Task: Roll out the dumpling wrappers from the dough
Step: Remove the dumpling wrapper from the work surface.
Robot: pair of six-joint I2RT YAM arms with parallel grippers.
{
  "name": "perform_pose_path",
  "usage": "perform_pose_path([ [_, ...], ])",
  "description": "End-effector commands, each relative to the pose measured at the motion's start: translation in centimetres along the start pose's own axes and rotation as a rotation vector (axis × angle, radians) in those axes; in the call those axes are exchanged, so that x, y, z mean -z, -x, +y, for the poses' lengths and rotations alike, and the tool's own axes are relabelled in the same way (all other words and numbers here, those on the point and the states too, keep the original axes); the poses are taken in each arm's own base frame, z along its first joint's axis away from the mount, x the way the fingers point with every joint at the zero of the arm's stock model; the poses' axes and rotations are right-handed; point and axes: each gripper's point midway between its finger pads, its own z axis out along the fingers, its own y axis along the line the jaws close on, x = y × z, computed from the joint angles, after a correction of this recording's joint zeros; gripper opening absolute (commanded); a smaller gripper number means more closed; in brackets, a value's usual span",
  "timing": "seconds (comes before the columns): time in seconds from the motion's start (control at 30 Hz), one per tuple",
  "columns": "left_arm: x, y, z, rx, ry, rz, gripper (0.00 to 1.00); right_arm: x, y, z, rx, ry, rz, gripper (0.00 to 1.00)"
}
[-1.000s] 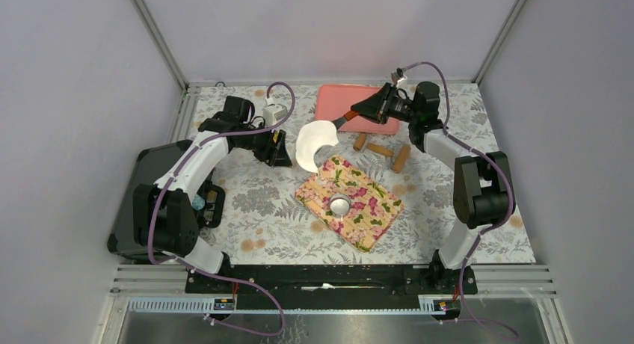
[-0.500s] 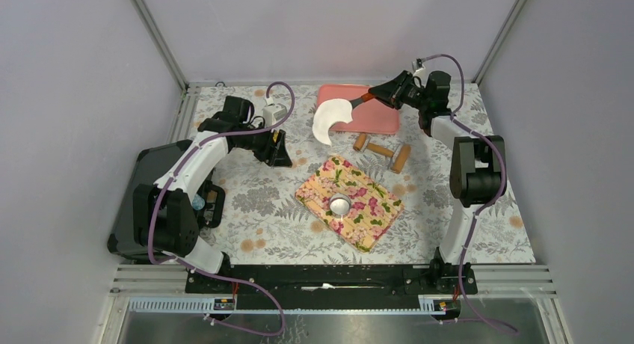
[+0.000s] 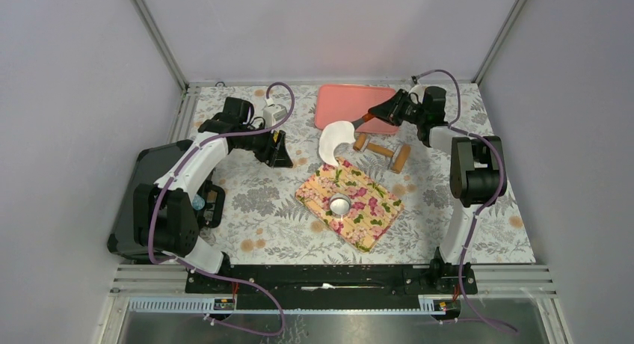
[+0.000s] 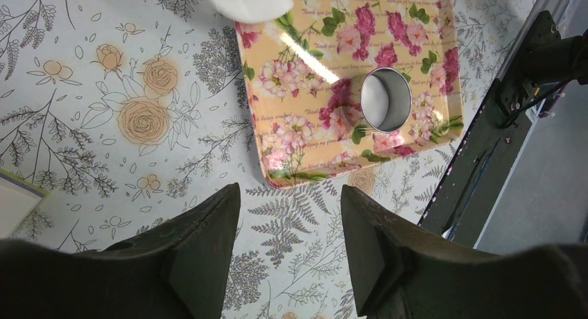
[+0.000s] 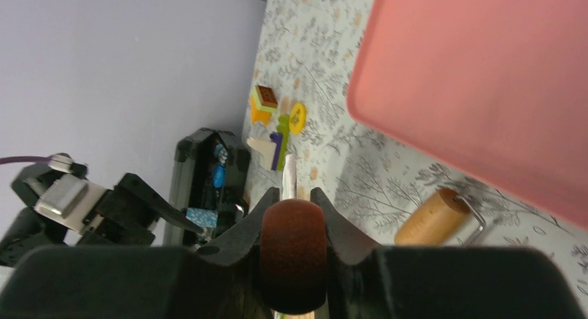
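Note:
The dough (image 3: pixel 333 139) is a thin white sheet with a round notch. It hangs from a brown-handled spatula (image 3: pixel 362 120) above the far corner of the floral board (image 3: pixel 370 213), and its lower edge shows in the left wrist view (image 4: pixel 249 0). My right gripper (image 3: pixel 384 110) is shut on the spatula handle (image 5: pixel 293 253), in front of the pink tray (image 3: pixel 340 101). My left gripper (image 3: pixel 281 151) hovers open and empty over the cloth to the left of the board (image 4: pixel 290 197). A cut round of dough lies inside the metal ring.
A shiny metal ring cutter (image 3: pixel 339 204) stands on the floral board (image 4: pixel 298 159). The wooden rolling pin (image 3: pixel 382 151) lies on the tablecloth between the board and the pink tray (image 5: pixel 485 90). Small coloured blocks (image 5: pixel 272 112) lie under the left arm's wrist.
My right gripper carried the dough back and to the right toward the pink tray, then lowered it toward the board's far corner. The left arm has not moved.

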Motion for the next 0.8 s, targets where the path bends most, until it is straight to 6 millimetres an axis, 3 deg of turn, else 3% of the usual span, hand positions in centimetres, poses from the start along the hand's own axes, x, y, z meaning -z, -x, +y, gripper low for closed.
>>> perform_pose_path([
  [0.0,0.4,0.9,-0.7,-0.037,-0.031,-0.044,0.58,0.5,-0.9,0.8,0.104,0.009,0.014,0.0],
  [0.3,0.4,0.8,-0.8,-0.037,-0.035,-0.044,0.58,1.3,-2.7,0.0,0.211,-0.099,0.048,0.0],
  [0.57,0.3,0.6,-0.8,-0.031,-0.039,-0.041,0.58,2.2,-1.3,2.6,0.411,-0.174,0.029,0.0],
  [0.77,0.5,0.7,-1.0,-0.036,-0.039,-0.047,0.58,3.3,-1.0,2.9,0.53,-0.286,0.051,0.0],
])
